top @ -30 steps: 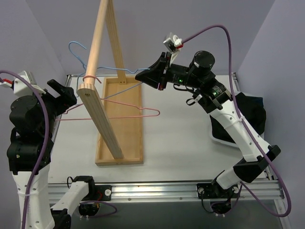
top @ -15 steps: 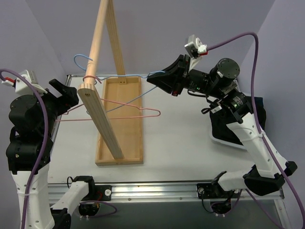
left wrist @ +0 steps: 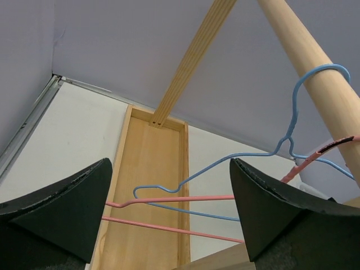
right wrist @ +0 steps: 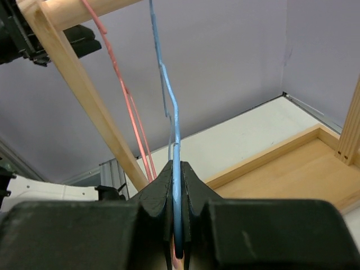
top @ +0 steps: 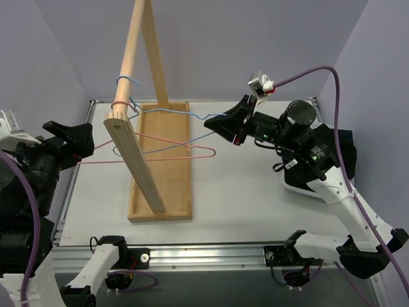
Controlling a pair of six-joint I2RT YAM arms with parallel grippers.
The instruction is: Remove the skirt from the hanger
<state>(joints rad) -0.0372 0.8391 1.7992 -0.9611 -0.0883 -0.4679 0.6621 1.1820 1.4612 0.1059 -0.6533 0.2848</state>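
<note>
The blue wire hanger (top: 126,79) is bare and hooks over the sloping wooden rail (top: 131,51). My right gripper (top: 209,123) is shut on its right end, the wire pinched between the jaws (right wrist: 177,169). A bare pink hanger (top: 153,159) hangs from the same rail just below. The skirt (top: 339,150), a dark heap, lies on the table at the right, partly behind my right arm. At the left, my left gripper (top: 82,142) stands open with nothing in it. In its wrist view the blue hanger (left wrist: 292,121) and the pink hanger (left wrist: 185,198) cross beyond the wide gap (left wrist: 170,185).
The rail stands on a shallow wooden tray base (top: 172,185) in the middle of the white table (top: 243,192). Purple walls close in the back and both sides. A metal rail with the arm bases runs along the near edge (top: 211,256).
My right gripper has carried the blue hanger's end to the right and lower. The hanger's hook has shifted right, onto the rail. My left arm has drawn back to the left, still open.
</note>
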